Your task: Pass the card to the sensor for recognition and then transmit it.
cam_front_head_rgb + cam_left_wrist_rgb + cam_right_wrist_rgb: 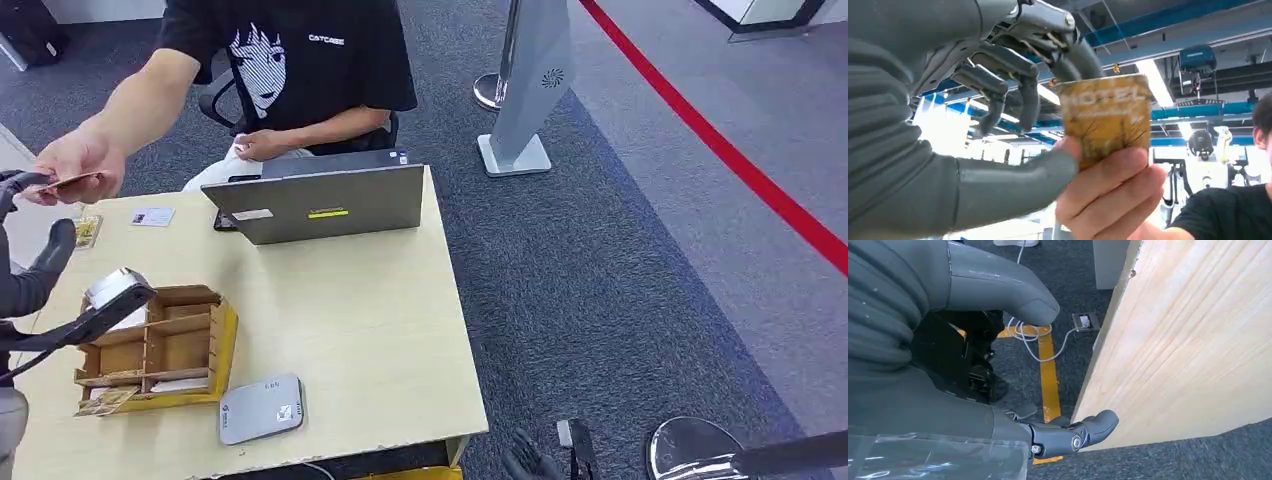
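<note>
Left hand (1013,100) open beside upright card in person's hand (1108,195); right hand (998,365) empty, spread.

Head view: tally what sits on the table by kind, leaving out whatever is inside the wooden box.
Laptop: 1
Wooden box: 1
Grey sensor: 1
Loose cards, white and gold: 2
Dark shape beside the laptop: unclear, uncounted
Total: 5
</note>
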### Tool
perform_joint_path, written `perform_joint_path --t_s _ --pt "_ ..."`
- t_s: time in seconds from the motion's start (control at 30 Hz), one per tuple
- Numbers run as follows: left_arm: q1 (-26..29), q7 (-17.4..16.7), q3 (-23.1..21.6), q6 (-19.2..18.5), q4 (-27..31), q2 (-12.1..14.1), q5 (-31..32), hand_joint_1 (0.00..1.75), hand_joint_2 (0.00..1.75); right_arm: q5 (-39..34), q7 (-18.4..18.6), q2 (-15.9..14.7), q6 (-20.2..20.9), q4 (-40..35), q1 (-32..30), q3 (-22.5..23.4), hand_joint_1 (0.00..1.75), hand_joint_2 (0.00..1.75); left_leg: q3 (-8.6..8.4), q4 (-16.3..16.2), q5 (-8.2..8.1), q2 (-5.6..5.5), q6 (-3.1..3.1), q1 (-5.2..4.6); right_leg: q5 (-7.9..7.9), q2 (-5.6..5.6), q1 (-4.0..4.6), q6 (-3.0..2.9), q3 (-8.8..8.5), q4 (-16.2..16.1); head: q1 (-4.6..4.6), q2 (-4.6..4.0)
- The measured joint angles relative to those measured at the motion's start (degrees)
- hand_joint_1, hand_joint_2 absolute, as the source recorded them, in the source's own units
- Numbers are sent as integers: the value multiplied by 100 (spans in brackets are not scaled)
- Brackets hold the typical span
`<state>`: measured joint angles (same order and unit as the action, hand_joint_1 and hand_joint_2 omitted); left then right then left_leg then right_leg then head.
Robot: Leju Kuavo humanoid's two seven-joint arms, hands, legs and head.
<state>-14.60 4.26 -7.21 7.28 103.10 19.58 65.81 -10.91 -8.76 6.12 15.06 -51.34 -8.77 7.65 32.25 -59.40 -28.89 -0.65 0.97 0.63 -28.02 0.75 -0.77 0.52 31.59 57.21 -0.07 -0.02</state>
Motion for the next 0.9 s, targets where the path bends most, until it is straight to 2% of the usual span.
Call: perform_joint_path --t_s 0.27,0.4,0.53,0.6,0.67,0.73,0.9 --pt "327 66 138 228 -55 -2 48 0 175 -4 83 0 -35 2 -21 7 0 175 0 0 0 0 0 0 0 1 1 0 0 0 0 0" --pt "756 228 349 595 65 -44 -248 0 175 -9 116 0 -42 -101 -97 15 0 175 -1 1 -2 8 -1 0 -1 13 1 -1 2 0 -2 0" --pt "1354 475 663 993 370 -247 -597 0 175 -9 214 9 -4 -317 -241 92 0 175 6 2 -7 9 3 0 -7 11 0 -1 4 0 2 0" --pt "1775 713 943 1325 639 -501 -1295 0 175 -4 269 53 7 -455 -316 193 0 175 3 2 -15 24 1 -1 -7 27 -3 -1 8 -1 -2 0" --pt "2207 1057 1297 1557 905 -897 -2049 0 175 57 348 114 37 -615 -438 324 0 175 2 2 -20 31 5 -2 -10 32 -3 -1 9 -3 0 0" --pt "2567 1360 1622 1578 1095 -1214 -2409 0 175 133 402 184 81 -767 -545 476 0 175 4 1 -24 26 10 -2 -15 23 -2 5 9 -5 -2 0" --pt "3057 1760 2344 1460 1368 -2099 -2953 0 175 435 459 374 234 -1065 -677 844 0 175 2 2 -27 24 9 -3 -15 20 -3 5 2 -6 5 0"
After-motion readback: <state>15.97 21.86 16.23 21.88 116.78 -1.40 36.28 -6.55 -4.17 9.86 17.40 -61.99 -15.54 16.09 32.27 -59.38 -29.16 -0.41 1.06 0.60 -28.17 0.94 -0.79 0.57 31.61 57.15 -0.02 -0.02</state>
